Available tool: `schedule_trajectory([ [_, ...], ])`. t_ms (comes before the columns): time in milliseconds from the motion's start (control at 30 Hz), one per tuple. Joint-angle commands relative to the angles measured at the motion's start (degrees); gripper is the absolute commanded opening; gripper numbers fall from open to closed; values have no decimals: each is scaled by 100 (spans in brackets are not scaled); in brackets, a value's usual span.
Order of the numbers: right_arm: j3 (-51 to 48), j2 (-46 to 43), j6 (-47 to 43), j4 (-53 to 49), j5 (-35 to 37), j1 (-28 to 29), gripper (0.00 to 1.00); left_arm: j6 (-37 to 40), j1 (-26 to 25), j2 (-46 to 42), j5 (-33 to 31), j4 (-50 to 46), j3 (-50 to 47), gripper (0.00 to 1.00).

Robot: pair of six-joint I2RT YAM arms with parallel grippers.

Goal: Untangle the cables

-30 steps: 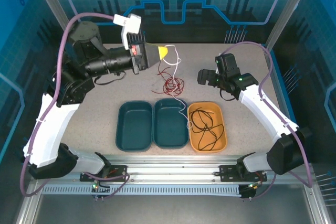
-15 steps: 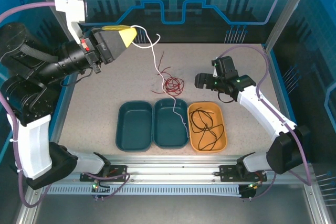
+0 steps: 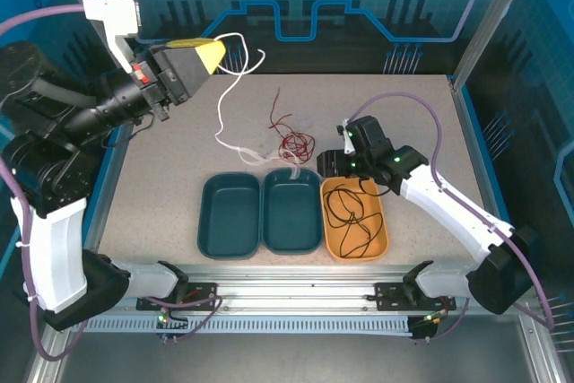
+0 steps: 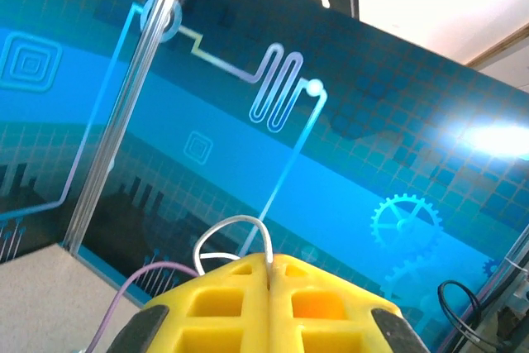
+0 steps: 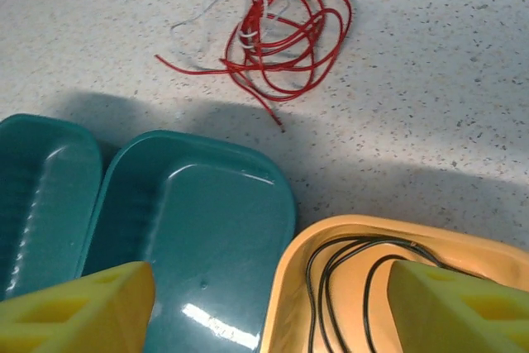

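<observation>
Overhead, left gripper [image 3: 213,53] sits raised at back left, clamped on the white cable [image 3: 218,118], which droops to the table and runs toward the red cable [image 3: 294,143] bundle; possibly tangled there, hard to tell. Right gripper [image 3: 329,166] hovers with fingers spread, empty, over the orange tray [image 3: 384,232] edge. Black cable [image 3: 350,213] lies inside that tray, beside a teal tray [image 3: 291,230].

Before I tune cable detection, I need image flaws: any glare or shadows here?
Right wrist: a shadow band crosses the table below the red cable; a glint on the middle tray. Left wrist: bright glare on the back panel.
</observation>
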Motion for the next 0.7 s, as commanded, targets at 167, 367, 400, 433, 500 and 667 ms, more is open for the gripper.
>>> schedule_trajectory([
  [167, -146, -448, 125, -419, 399, 55, 78, -268, 70, 9, 112, 421, -964, 0],
  [367, 84, -409, 108, -744, 926, 51, 85, -298, 98, -139, 67, 537, -1691, 0],
  [400, 95, -433, 100, -755, 983, 49, 86, -322, 97, -185, 61, 589, -1831, 0],
  [433, 105, -451, 99, -757, 1037, 41, 87, -347, 97, -234, 48, 650, -2003, 0],
  [500, 122, -485, 98, -747, 1086, -1, 89, -397, 102, -303, 31, 751, -2241, 0],
  [667, 123, -569, 99, -745, 1158, -147, 91, -525, 100, -357, 72, 893, -2700, 0],
])
